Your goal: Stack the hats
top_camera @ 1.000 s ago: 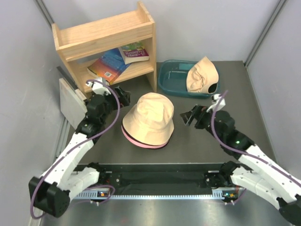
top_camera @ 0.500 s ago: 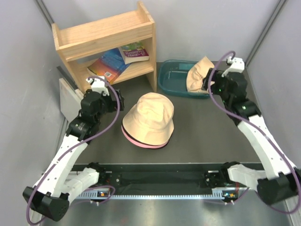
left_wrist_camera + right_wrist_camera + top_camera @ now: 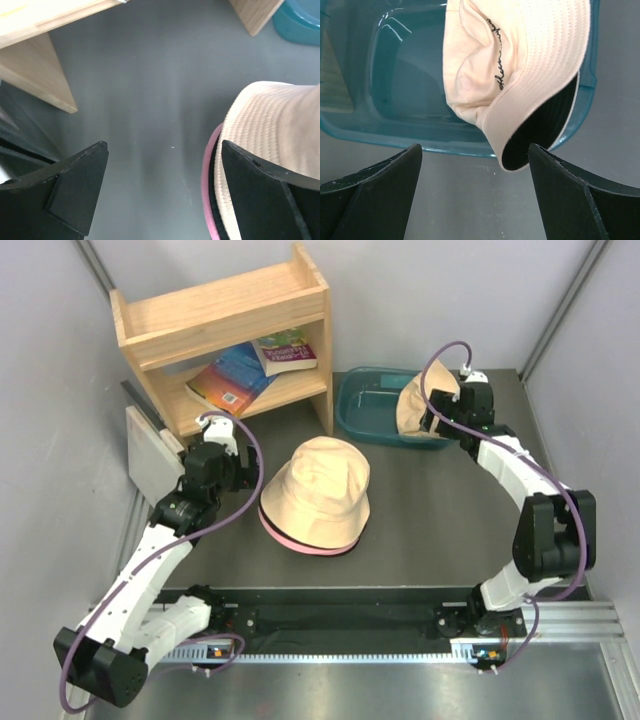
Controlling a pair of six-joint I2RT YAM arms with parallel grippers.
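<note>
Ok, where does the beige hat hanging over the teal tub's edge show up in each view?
Top external: the beige hat is at upper right, draped on the tub's right end.
Left wrist: not in it.
Right wrist: the beige hat is at top centre, large, hanging over the tub's near rim.
Shared landmark: the teal tub, in all three views.

Your right gripper (image 3: 475,150) has its jaws spread with nothing between them. Straight ahead, the tan hat (image 3: 520,60) droops over the near rim of the teal tub (image 3: 395,75), nearer the jaw on the right of the wrist view. Ahead of the other jaw the tub's basin lies open. Your left gripper (image 3: 164,150) is spread over bare table (image 3: 150,75). The hat stack (image 3: 280,130) crowds the jaw on that view's right, and the shelf's side panel (image 3: 40,85) stands ahead of the other.
</note>
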